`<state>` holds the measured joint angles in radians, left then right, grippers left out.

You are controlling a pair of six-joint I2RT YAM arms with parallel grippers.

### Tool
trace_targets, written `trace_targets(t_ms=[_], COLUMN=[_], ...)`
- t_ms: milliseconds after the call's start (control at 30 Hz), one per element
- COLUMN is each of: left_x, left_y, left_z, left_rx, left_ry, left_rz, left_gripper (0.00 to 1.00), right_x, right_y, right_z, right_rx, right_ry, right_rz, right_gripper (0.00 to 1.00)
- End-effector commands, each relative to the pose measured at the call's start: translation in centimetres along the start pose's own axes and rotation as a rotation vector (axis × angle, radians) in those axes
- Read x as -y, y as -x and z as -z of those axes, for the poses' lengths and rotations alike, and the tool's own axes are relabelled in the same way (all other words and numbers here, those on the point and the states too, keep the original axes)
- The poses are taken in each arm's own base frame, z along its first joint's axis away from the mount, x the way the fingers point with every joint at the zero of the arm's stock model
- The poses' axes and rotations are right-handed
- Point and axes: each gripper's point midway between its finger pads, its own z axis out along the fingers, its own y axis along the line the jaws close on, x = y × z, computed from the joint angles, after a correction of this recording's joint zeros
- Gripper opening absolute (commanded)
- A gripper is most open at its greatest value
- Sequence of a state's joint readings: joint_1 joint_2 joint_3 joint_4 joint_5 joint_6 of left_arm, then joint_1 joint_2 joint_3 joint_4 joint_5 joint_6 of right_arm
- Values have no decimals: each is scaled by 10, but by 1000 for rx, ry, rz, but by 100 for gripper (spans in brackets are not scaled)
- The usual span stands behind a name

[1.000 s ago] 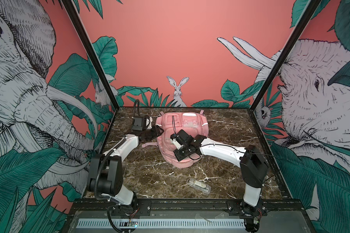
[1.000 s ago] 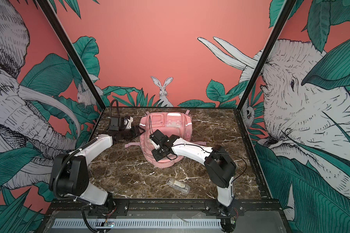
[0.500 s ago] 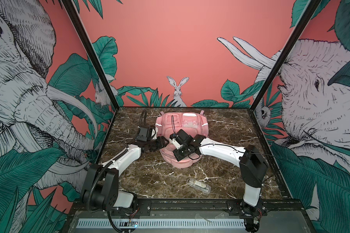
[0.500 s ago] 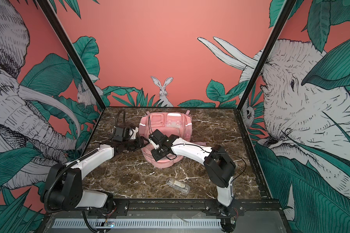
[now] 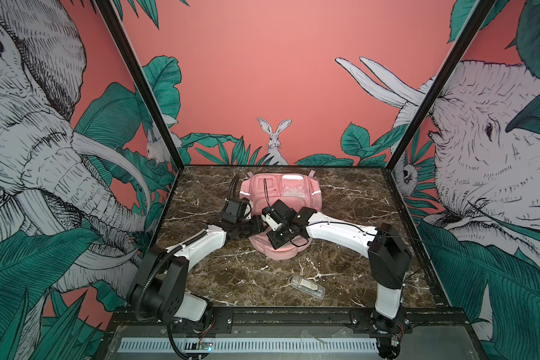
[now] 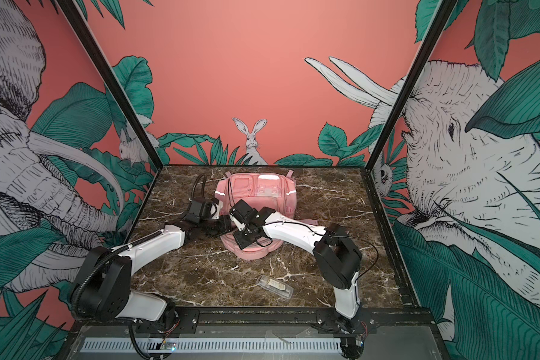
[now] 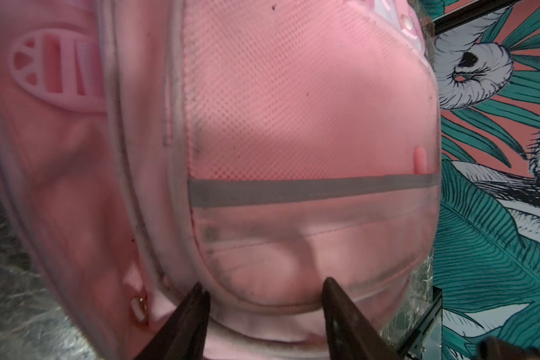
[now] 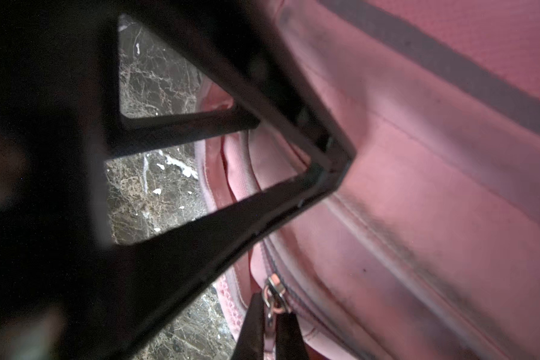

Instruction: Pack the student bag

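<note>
The pink student bag [image 5: 282, 193] [image 6: 258, 193] lies flat on the marble table, towards the back, in both top views. My right gripper [image 5: 266, 215] [image 8: 270, 324] reaches over its left side and is shut on a metal zipper pull [image 8: 273, 296] on the bag [image 8: 418, 187]. My left gripper [image 5: 261, 227] [image 6: 226, 225] sits against the same side, right next to it. In the left wrist view the left gripper [image 7: 264, 286] has its jaws apart, and its fingers [image 7: 197, 311] straddle a bulge of the bag [image 7: 293, 109] below a grey reflective strip [image 7: 312, 190].
A clear plastic case [image 5: 306, 285] [image 6: 275, 286] lies on the table near the front edge, right of centre. Black frame posts and painted walls close in the table [image 5: 349, 193] on three sides. The left gripper's black finger frame [image 8: 231, 218] looms in the right wrist view.
My left arm has swung from the bag's back left corner forward and rightward to the bag's left side, beside the right gripper. The right gripper has stayed put on the zipper pull.
</note>
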<state>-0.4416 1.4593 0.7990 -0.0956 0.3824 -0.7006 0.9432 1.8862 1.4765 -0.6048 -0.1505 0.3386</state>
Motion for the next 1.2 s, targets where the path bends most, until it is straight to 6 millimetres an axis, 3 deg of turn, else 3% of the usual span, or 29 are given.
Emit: trace_targets(t_ms=[0, 133, 333, 667, 733, 967, 1167], left_x=[6, 6, 6, -19, -26, -35, -34], left_y=[2, 7, 19, 46, 52, 65, 72], left_z=[-12, -16, -9, 16, 22, 28, 20], left_rx=[-10, -11, 2, 59, 70, 87, 84], left_ry=[-12, 1, 58, 94, 102, 114, 100], left_rz=[-1, -12, -64, -34, -25, -20, -8], left_gripper=[42, 17, 2, 0, 0, 0, 0], right_x=[-30, -27, -16, 20, 33, 69, 68], right_y=[19, 16, 4, -23, -36, -53, -51], right_z=[11, 11, 12, 17, 16, 26, 25], right_rx=[65, 61, 53, 23, 0, -18, -15], right_ry=[81, 63, 25, -43, -63, -126, -102], right_rz=[55, 60, 61, 20, 3, -40, -56], right_gripper=[0, 0, 0, 0, 0, 0, 0])
